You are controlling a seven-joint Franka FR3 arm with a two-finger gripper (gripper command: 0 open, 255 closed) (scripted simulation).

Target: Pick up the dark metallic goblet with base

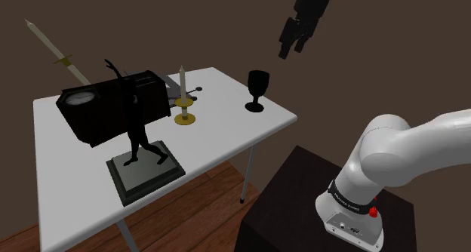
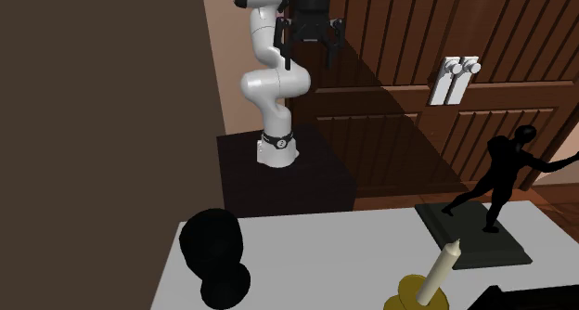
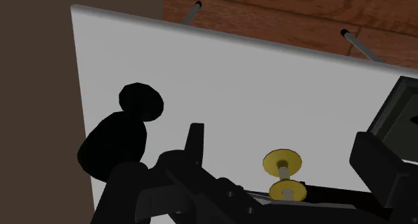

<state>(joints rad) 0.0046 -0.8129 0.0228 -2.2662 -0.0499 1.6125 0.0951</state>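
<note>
The all-black tool [image 1: 293, 50] hangs high in the air, well apart from everything on the worktop, its two fingers [image 2: 286, 45] spread and gripping nothing. In the wrist view the blocky black fingers [image 3: 195, 142] stand wide apart over the white surface.

Below and ahead of them is the goblet [image 1: 257, 89]. It stands upright on the white worktop [image 1: 226, 130], near the edge that faces the stand. It is drawn almost pure black, with a rounded bowl, a short stem and a round flat base. In the second exterior view the goblet [image 2: 218, 259] is a plain dark silhouette close to the camera. In the wrist view the goblet [image 3: 118, 146] lies close to the worktop's edge.

Farther along the smooth, matte worktop stands a brass-coloured candlestick [image 1: 184, 110] with a disc foot, holding a pale, slim candle [image 1: 182, 81]. Beyond it lies a black box [image 1: 113, 106] with a round pale dial on one end. Nearer the shoulder view's bottom, a black figure [image 1: 136, 130] with one arm raised stands on a stepped, dark grey square plinth [image 1: 145, 173].

The worktop rests on thin grey legs over a wood-plank floor [image 1: 204, 205]. The white arm [image 1: 407, 149] rises from its dark box stand [image 1: 298, 201].
</note>
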